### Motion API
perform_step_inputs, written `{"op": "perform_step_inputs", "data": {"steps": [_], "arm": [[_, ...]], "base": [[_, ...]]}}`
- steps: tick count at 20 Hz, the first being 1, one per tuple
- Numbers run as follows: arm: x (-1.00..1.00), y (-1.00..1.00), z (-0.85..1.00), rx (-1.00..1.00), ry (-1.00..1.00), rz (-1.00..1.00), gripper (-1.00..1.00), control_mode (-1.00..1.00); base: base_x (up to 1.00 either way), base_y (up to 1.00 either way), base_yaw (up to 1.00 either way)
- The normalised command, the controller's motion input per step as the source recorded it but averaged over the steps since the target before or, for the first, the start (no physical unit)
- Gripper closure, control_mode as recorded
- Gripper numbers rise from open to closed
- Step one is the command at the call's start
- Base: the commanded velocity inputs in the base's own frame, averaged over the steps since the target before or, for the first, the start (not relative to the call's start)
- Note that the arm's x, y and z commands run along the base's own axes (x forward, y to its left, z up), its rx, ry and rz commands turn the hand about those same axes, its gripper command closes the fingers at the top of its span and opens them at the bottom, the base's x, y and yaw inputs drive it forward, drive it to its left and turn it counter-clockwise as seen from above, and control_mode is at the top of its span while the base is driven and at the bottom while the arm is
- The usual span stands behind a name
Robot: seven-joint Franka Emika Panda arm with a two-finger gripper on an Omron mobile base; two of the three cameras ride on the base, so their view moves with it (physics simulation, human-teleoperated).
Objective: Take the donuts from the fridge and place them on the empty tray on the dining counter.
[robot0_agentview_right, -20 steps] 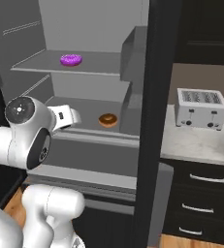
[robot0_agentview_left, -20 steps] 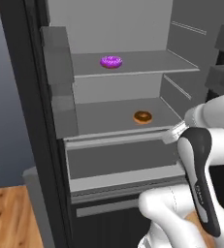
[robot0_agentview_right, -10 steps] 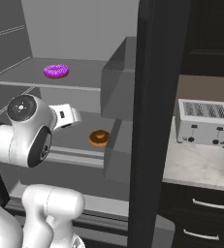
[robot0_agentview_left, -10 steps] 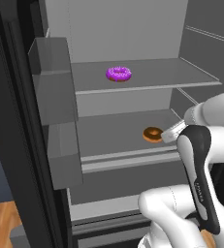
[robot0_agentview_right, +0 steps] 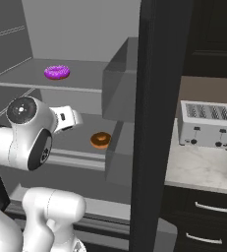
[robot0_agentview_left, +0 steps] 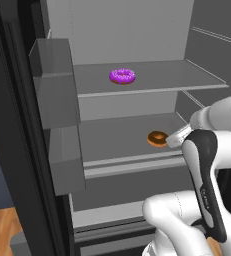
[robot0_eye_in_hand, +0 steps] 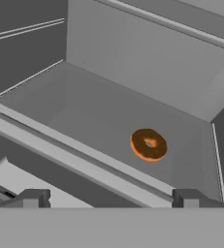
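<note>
Reaching for the brown donut at four o'clock on the fridge shelf: jaws spread wide, empty; centre them over the ring first.

A kitchen; open fridge, toaster on marble counter.

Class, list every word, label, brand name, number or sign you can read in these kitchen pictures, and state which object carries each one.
None: no readable text anywhere.
The fridge, its shelves, both donuts and the toaster carry no lettering.
</note>
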Motion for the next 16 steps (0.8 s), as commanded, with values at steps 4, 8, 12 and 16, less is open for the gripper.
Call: {"op": "perform_step_inputs", "data": {"steps": [4, 8, 12, 16], "arm": [[0.12, 0.00, -0.10, 0.00, 0.10, -0.03, -1.00, -1.00], [0.14, 0.00, -0.09, 0.00, 0.04, -0.06, -1.00, -1.00], [0.02, 0.01, 0.00, 0.00, 0.00, -0.01, -1.00, -1.00], [0.05, 0.02, -0.01, 0.00, 0.10, 0.00, -1.00, -1.00]], "base": [[0.00, 0.00, 0.00], [0.00, 0.00, 0.00], [0.00, 0.00, 0.00], [0.00, 0.00, 0.00]]}}
